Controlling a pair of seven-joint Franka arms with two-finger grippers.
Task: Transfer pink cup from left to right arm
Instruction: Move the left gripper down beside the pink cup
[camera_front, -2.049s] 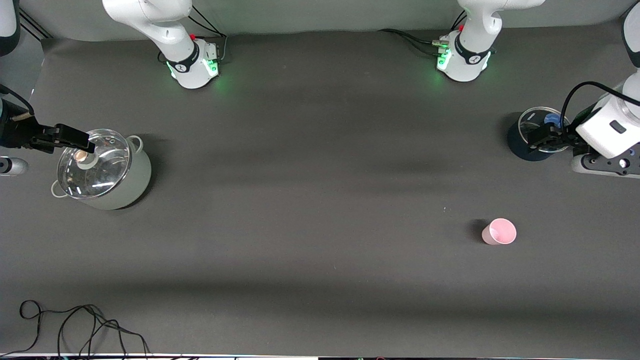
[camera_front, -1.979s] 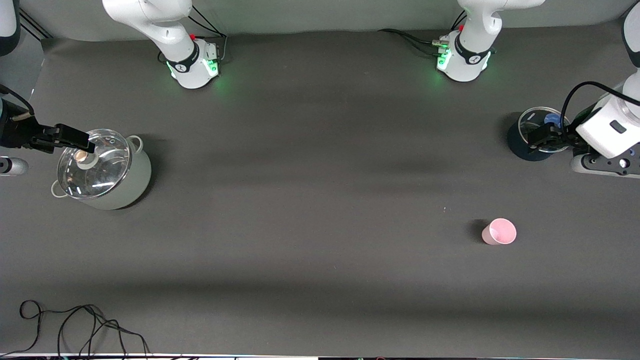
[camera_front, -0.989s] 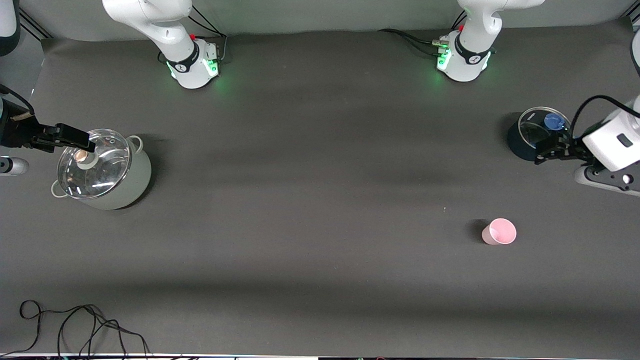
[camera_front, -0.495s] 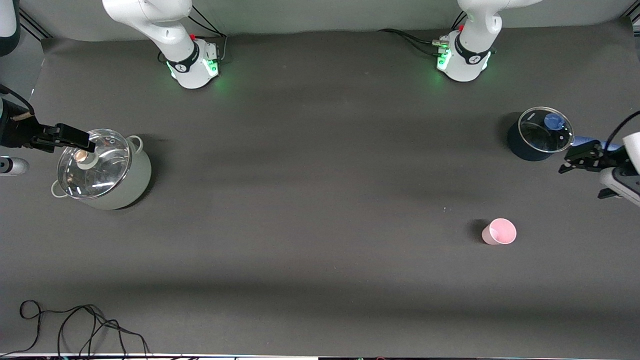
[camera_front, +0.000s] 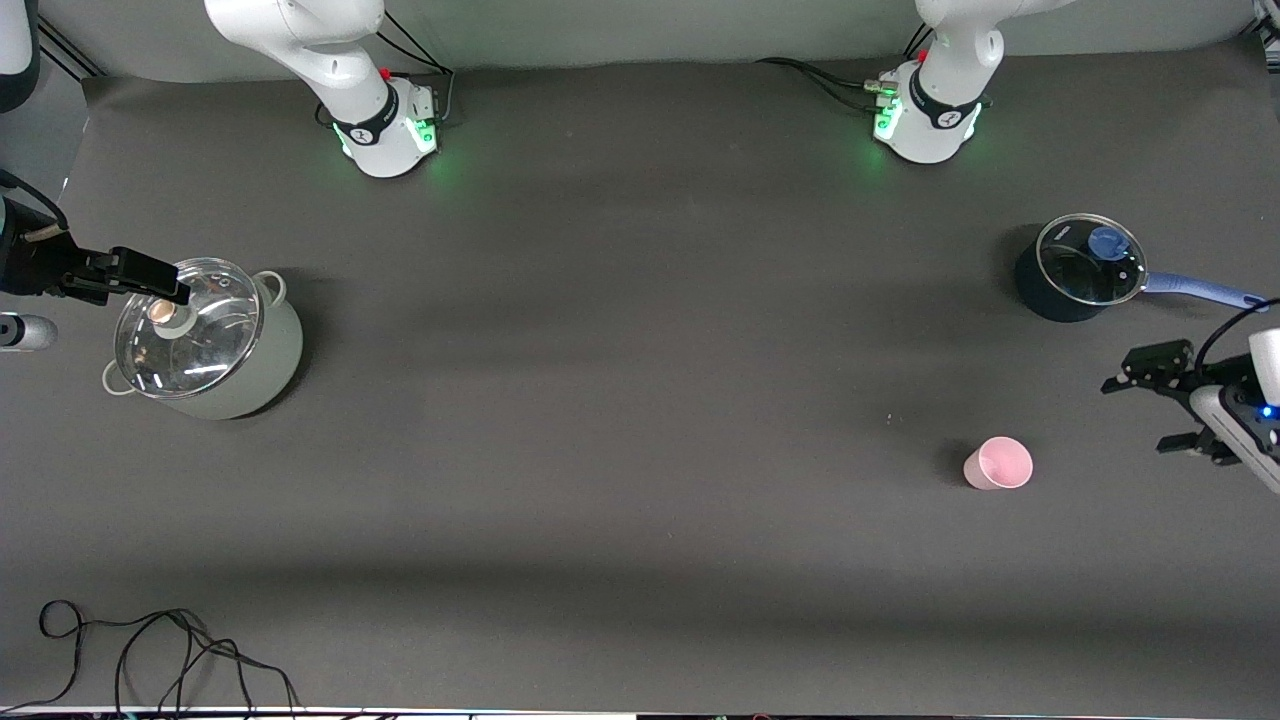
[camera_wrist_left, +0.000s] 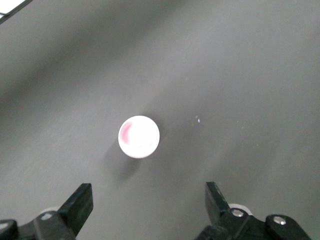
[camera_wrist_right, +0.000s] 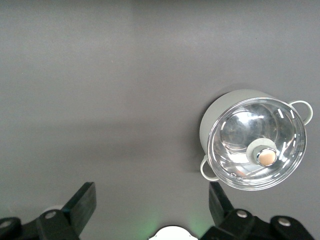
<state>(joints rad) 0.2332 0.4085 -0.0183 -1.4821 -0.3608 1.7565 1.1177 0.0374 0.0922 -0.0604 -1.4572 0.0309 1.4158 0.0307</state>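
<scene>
Your small pale pink plastic cup (camera_front: 998, 464) stands upright on the dark grey worktop (camera_front: 640, 400), toward the left arm's end and nearer the front edge than the dark blue lidded saucepan (camera_front: 1075, 270) with its blue handle. Your left claw (camera_front: 1160, 412) hangs at that end edge, near the cup but apart from it, fingers spread wide and holding nothing. Your right claw (camera_front: 150, 275) waits over the glass lid of the pale green two-handled pot (camera_front: 215, 340) at the right arm's end, its fingers (camera_wrist_right: 80, 205) also spread apart.
</scene>
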